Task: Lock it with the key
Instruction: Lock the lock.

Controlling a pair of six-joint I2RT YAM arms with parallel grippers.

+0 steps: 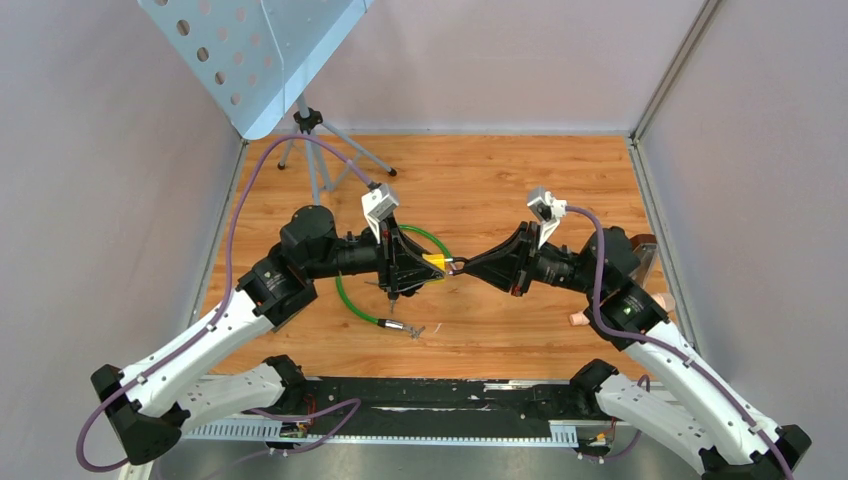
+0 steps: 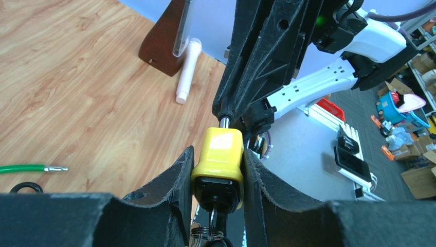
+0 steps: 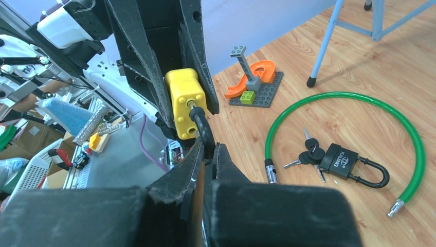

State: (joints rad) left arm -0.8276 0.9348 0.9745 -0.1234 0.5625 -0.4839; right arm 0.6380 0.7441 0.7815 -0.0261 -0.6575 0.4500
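A yellow padlock (image 2: 218, 157) is clamped between my left gripper's (image 2: 218, 154) two fingers. It also shows in the top view (image 1: 436, 264) and the right wrist view (image 3: 184, 100). A key (image 2: 220, 216) with a wire ring sits in the lock's black underside, towards the left wrist camera. My right gripper (image 3: 208, 149) is shut on the lock's dark shackle (image 3: 201, 123), which sticks out of the yellow body. In the top view the two grippers, left (image 1: 425, 268) and right (image 1: 462, 265), meet at the middle of the table, above the wood.
A green cable (image 3: 360, 98) lies looped on the wood with a black padlock and its keys (image 3: 342, 160) inside it. A small brick build (image 3: 254, 82) stands beyond. A tripod stand (image 1: 320, 150) is at the back left. A brown holder with a white tube (image 2: 186, 67) sits on the right.
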